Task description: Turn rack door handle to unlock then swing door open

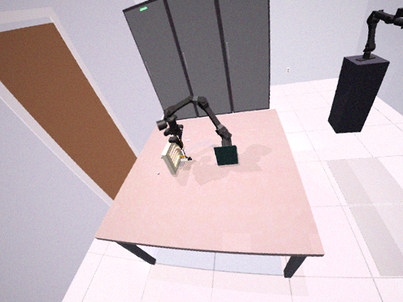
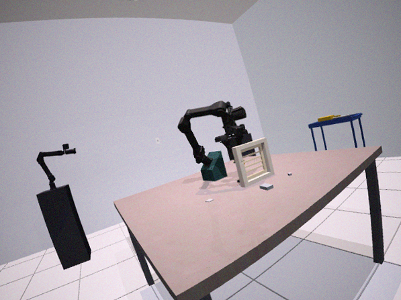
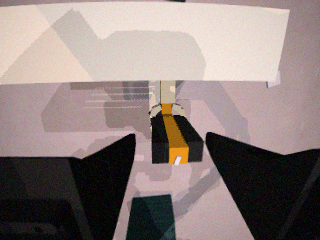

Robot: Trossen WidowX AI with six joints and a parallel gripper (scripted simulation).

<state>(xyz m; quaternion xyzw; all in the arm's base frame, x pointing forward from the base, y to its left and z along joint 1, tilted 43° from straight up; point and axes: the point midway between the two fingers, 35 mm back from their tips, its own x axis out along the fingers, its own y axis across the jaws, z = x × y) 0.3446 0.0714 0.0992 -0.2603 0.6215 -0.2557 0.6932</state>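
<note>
The cream rack frame (image 1: 168, 161) (image 2: 240, 170) (image 3: 240, 45) stands upright on the table (image 1: 218, 209) (image 2: 212, 238). The barred door (image 1: 174, 157) looks closed or nearly so; its exact angle is hard to tell. The upright handle, black with an orange stripe (image 3: 176, 134), sticks out from the door on the arm's side. My gripper (image 3: 171, 138) is open above the handle, pointing down. In the wrist view the handle's top shows between the two fingertips, with a gap on each side, nearer the right finger. In the exterior view the frame hides the handle and part of the fingers.
The teal base block (image 1: 226, 155) (image 2: 212, 172) (image 3: 150, 217) carries the arm. A blue-grey piece (image 2: 266, 186), a small piece (image 2: 289, 174) and a flat pale piece (image 2: 208, 200) lie around the frame. A second arm stands on a black pedestal (image 1: 359, 92) (image 2: 64, 228) away from the table.
</note>
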